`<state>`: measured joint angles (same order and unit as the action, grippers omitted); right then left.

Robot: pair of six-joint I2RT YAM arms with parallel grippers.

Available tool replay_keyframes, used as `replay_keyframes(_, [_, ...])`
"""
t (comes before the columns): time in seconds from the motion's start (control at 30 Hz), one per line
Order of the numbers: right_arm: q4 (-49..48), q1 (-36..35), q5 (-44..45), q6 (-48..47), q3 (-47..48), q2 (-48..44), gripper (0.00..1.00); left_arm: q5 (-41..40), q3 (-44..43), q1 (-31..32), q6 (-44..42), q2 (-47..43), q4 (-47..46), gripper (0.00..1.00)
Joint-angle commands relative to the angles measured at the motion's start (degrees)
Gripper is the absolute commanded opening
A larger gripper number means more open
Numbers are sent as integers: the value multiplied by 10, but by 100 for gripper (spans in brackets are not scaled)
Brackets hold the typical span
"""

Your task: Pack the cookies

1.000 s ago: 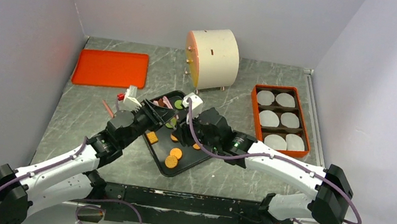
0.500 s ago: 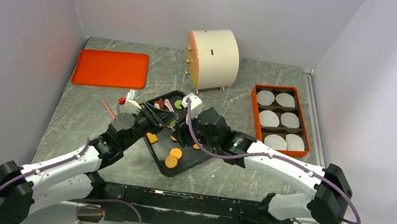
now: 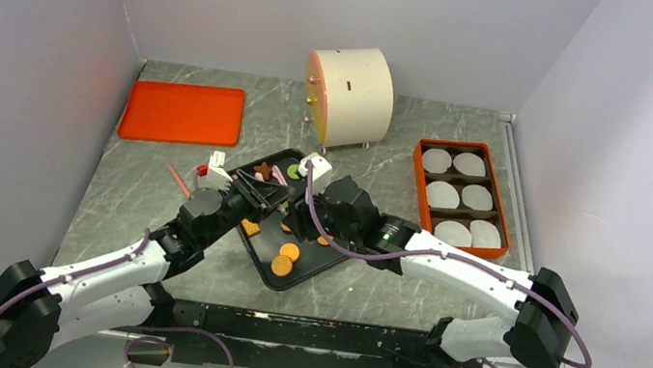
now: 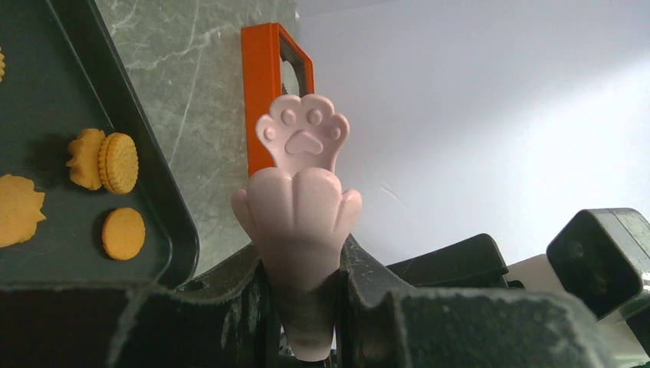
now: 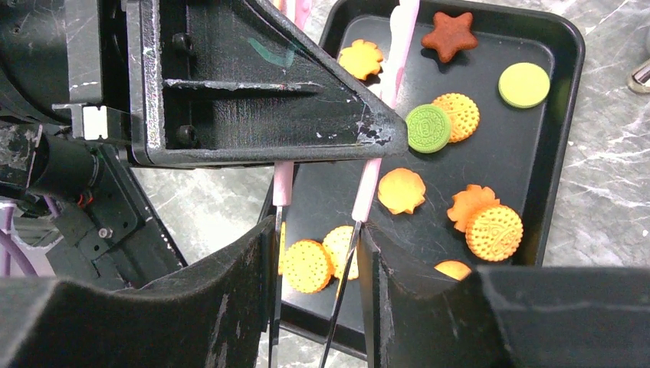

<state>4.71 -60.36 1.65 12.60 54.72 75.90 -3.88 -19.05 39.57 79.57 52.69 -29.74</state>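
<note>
The cookies lie on a black tray (image 3: 316,259): orange rounds (image 3: 290,251), a brown star (image 3: 261,170) and a green round (image 3: 293,170). Both grippers meet over that tray on one pair of tongs. My left gripper (image 4: 303,268) is shut on the tongs' pink paw-shaped end (image 4: 300,176). The right gripper (image 5: 314,245) is partly open around the two thin metal arms (image 5: 349,261), which press against the insides of its fingers. Below them lie orange cookies (image 5: 494,231), a green one (image 5: 428,127) and the star (image 5: 451,34). The tongs hold no cookie.
An orange box (image 3: 418,173) with white paper liners stands at the right. A flat orange tray (image 3: 182,112) lies at the back left and a cream cylinder (image 3: 348,96) at the back centre. A thin red stick (image 3: 177,178) lies left of the black tray.
The left gripper has closed on the tongs' pink end. The right gripper's jaws have widened a little around the tongs.
</note>
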Motion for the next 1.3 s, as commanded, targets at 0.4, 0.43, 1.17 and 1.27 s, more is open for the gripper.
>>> replay_keyframes(0.4, [-25, -4, -7, 6, 43, 4, 38, 19, 1, 13, 24, -5, -27, 11])
replay_keyframes(0.43, [-20, -4, -6, 5, 42, 2, 37, 15, 2, 14, 22, -10, -20, 15])
replay_keyframes(1.17, [178, 4, 33, -37, 98, 15, 40, -331, -274, 13, -401, -169, 577, 78])
replay_keyframes(1.27, [203, 6, 38, -31, 107, 23, 41, -372, -304, 13, -467, -173, 601, 79])
